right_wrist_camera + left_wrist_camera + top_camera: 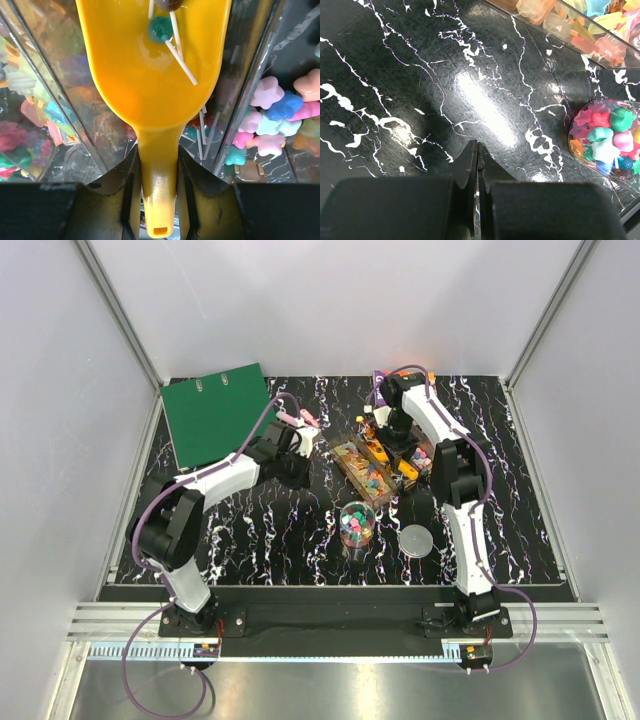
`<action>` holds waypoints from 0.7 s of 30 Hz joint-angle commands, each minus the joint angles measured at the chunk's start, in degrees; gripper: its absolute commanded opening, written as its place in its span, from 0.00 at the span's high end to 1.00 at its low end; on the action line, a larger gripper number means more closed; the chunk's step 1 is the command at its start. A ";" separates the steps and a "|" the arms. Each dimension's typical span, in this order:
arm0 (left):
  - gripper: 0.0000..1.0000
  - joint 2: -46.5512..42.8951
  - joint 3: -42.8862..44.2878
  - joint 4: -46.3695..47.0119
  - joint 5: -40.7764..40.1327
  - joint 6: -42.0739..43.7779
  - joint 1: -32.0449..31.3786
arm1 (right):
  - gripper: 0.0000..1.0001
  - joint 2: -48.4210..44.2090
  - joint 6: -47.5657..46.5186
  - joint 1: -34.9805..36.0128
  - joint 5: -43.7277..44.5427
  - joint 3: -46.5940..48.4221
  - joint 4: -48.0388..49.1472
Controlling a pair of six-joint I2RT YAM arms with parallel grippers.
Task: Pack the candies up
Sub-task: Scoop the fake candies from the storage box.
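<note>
— Clamping the yellow scoop [150, 75] by its handle, right gripper [157, 167]?
— Yes: jaws drawn in to the handle's width, one finger [125, 180] pressed on each side, bowl pointing away over the clear trays [347, 453].
— Carrying anything in the bowl?
— At least three lollipops [160, 29], one teal, one dark, white sticks crossed.
— And the left gripper [478, 162]?
— Hanging over a bare stretch of the black marbled table [420, 75], jaws pressed fully together, gripping nothing; clear of the tabletop.
— Locating the candies [607, 137]?
— Heaped, star-shaped and many-coloured, in a clear cup [342, 515] near the middle of the table, off to the right of the left gripper. More sorted in the tray compartments just behind the cup, on either side of the scoop.
— Beside the cup?
— A round grey lid [417, 540], lying flat, apart from it on the right. Farther off, a green binder [218, 412] at the far left corner, pink pens [300, 418] near its edge.
</note>
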 commanded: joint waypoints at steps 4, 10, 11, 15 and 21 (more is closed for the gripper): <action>1.00 -4.32 -1.30 0.93 -1.32 0.63 0.41 | 1.00 -10.69 3.74 -0.89 6.91 -17.35 14.25; 1.00 -6.08 -3.14 0.76 -2.12 0.72 0.41 | 1.00 -11.14 6.12 -0.54 4.63 -21.86 18.41; 1.00 -6.34 -3.40 0.67 -2.03 0.72 0.41 | 1.00 -10.53 5.94 -0.45 4.62 -20.98 18.41; 1.00 -6.52 -4.20 0.75 -2.20 0.72 0.41 | 1.00 -6.58 5.76 -0.27 4.62 -14.93 18.15; 1.00 -5.64 -3.58 1.11 -2.82 0.54 0.32 | 1.00 -2.79 6.47 0.52 2.78 -9.64 17.27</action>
